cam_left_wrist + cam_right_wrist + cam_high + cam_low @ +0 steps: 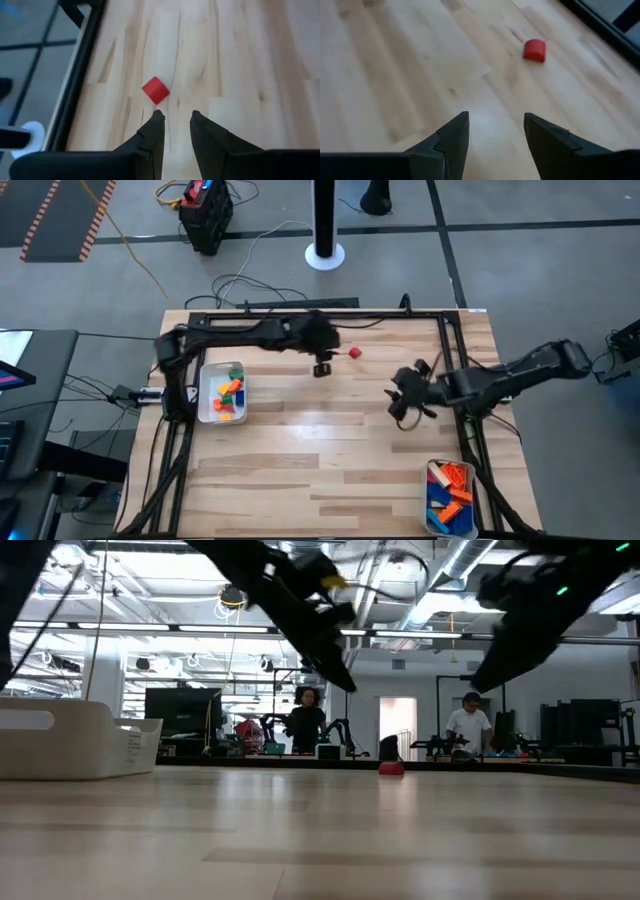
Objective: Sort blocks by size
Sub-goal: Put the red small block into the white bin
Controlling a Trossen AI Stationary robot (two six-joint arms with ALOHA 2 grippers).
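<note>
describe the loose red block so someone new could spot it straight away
Start at the light wooden table and go to its far edge. The small red cube block lies alone on bare wood there, just beyond the left hand; every other block sits in a white tray.

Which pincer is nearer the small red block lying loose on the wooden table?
Left. The left pincer hovers right beside the small red block, empty. The right pincer hangs farther off toward the table's middle, also empty.

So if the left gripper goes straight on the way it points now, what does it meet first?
Most likely the small red block: it lies on the bare wooden table just ahead of the left gripper, slightly off the line between its fingers. How high the gripper sits above it is unclear.
</note>
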